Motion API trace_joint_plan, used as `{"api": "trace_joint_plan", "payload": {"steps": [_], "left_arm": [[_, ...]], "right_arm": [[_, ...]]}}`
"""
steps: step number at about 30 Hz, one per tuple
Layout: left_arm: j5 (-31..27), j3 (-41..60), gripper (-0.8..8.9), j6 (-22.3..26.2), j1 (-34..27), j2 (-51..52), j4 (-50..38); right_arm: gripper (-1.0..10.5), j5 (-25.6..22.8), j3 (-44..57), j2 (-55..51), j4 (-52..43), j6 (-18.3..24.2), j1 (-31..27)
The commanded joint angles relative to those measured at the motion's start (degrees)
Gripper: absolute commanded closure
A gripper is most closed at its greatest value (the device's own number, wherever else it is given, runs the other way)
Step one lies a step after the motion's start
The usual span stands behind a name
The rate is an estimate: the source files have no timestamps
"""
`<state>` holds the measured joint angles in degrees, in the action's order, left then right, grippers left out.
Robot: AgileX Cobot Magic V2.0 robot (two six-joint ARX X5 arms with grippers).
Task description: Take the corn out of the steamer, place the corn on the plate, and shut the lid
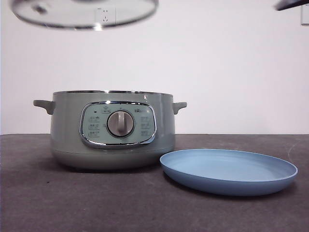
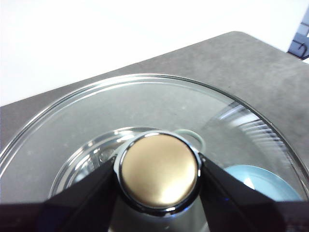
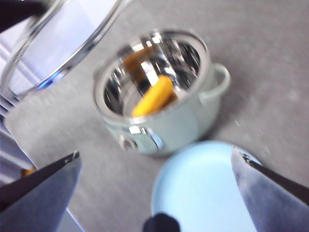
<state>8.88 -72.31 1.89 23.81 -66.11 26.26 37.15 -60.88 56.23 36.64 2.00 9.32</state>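
Observation:
The sage-green steamer (image 1: pixel 112 129) stands uncovered on the dark table, and the right wrist view shows the yellow-orange corn (image 3: pixel 152 95) lying inside the steamer (image 3: pixel 159 92). The glass lid (image 1: pixel 84 12) hangs high above the pot. My left gripper (image 2: pixel 158 171) is shut on the lid's round gold-topped knob (image 2: pixel 158 169). The light-blue plate (image 1: pixel 229 170) lies beside the pot on its right, with nothing on it. My right gripper (image 3: pixel 157 157) hovers open high over the plate (image 3: pixel 203 188) and pot; only a dark tip (image 1: pixel 292 4) of it shows in the front view.
Dark grey tabletop (image 1: pixel 38 193) stretches in front of the pot and plate. A white wall (image 1: pixel 231 63) stands behind.

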Motion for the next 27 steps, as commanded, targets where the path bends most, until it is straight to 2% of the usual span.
{"api": "trace_joint_plan", "payload": {"steps": [1, 7, 13, 21, 25, 27], "left_arm": [[0.4, -0.6, 8.22, -0.5, 0.2, 6.7, 1.1], [0.3, -0.6, 8.22, -1.9, 0.2, 17.8, 9.3], [0.2, -0.6, 8.22, -2.2, 0.2, 24.9, 15.6], [0.3, -0.6, 8.22, -3.4, 0.2, 29.5, 20.0], [0.4, -0.6, 8.22, -3.4, 0.2, 29.9, 21.3], [0.4, -0.6, 8.22, -3.3, 0.2, 29.9, 21.9]], "right_arm": [[3.3, -1.9, -1.1, 3.7, -4.9, -7.3, 4.4], [3.3, -13.9, -9.1, 16.6, -5.7, -7.9, 16.0], [3.5, -22.1, -24.2, 33.4, -3.7, -8.2, 24.1], [3.5, -30.6, -46.2, 54.5, 3.4, -7.5, 29.5], [3.5, -33.7, -53.3, 64.3, 3.4, -7.5, 30.6], [3.5, -35.2, -53.7, 67.5, 2.2, -7.5, 30.9]]}}
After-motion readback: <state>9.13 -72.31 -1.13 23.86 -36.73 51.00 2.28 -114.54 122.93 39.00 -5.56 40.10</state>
